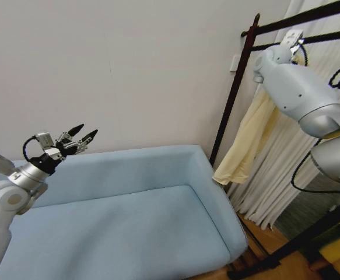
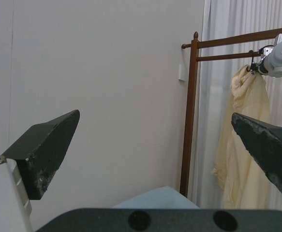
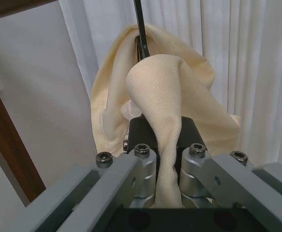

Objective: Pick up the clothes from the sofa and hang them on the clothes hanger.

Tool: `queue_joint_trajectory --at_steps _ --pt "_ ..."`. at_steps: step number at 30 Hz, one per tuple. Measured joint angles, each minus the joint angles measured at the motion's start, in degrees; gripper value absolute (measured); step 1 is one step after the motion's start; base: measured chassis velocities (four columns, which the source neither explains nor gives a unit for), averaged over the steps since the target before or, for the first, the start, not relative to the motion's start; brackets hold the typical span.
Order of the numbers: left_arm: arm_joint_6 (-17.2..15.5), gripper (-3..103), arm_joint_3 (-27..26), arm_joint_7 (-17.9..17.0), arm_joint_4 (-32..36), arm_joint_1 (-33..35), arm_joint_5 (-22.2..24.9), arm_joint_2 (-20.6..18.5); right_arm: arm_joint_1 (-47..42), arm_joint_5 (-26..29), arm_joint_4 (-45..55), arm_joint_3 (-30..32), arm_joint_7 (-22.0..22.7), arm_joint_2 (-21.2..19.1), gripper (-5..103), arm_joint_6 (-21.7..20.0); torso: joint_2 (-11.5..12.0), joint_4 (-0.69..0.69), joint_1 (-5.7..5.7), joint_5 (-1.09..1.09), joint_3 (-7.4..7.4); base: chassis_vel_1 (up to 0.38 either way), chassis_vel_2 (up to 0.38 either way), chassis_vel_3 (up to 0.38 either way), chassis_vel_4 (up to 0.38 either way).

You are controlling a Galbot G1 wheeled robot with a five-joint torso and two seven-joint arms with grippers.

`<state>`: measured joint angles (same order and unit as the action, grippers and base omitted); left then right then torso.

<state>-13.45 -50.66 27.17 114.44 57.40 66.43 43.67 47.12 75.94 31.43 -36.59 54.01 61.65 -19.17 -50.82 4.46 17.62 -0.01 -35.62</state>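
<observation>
one blue sofa (image 1: 129, 227) (against white wall (image 1: 129, 70)), wooden rack (image 1: 232, 99), cream garment (image 1: 246, 143), curtains (image 1: 274, 186)

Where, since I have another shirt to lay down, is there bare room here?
The sofa seat is bare throughout, from under the open left pincer to the armrest by the rack. Crowded: the rack's rail end, where the right pincer grips the hanging yellow garment.

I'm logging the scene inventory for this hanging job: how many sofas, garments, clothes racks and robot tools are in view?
1 sofa
1 yellow garment
1 clothes rack
2 tools: left tool open, right tool shut on the yellow garment
Total: 5
</observation>
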Motion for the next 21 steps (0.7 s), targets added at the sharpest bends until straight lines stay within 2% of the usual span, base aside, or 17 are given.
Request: queue_joint_trajectory --at_steps 9,10,12,14,15,17,21 --pt "-0.18 100 0.00 0.41 0.07 -0.01 -0.09 -0.01 -0.60 -0.46 0.81 -0.13 0.28 -0.40 4 -0.01 0.00 0.00 0.00 0.00 0.00 0.000 0.000 0.000 0.000" --pt "-0.20 100 0.00 0.41 0.11 -0.02 -0.08 -0.01 -0.77 -0.60 1.31 -0.25 0.33 -0.68 2 -0.23 0.00 0.00 0.00 0.00 0.00 0.000 0.000 0.000 0.000" --pt "-0.23 100 0.00 0.41 0.25 -0.02 -0.08 -0.01 -1.24 -1.04 2.25 -0.50 0.33 -1.33 10 -0.54 0.00 0.00 0.00 0.01 0.00 0.000 0.000 0.000 0.000" --pt "-0.25 100 0.00 0.41 0.36 0.00 -0.06 0.00 -1.44 -1.26 2.67 -0.58 0.30 -1.66 10 -0.65 0.00 0.00 0.00 0.03 -0.01 0.000 0.000 0.000 0.000" --pt "-0.32 100 0.01 0.44 0.55 0.07 -0.03 0.02 -1.75 -1.65 3.35 -0.70 0.29 -2.09 21 -0.74 0.00 0.02 0.01 0.04 -0.01 0.000 0.000 0.000 0.000" --pt "-0.35 100 0.02 0.45 0.60 0.08 -0.02 0.02 -1.84 -1.78 3.55 -0.73 0.29 -2.20 21 -0.76 0.00 0.02 0.01 0.03 -0.01 0.000 0.000 0.000 0.000" --pt "-0.44 100 0.03 0.53 0.77 0.11 0.02 0.03 -2.34 -1.99 4.96 -0.76 0.94 -2.63 42 -0.91 0.00 0.00 0.01 0.01 -0.01 0.000 0.000 0.000 0.000"
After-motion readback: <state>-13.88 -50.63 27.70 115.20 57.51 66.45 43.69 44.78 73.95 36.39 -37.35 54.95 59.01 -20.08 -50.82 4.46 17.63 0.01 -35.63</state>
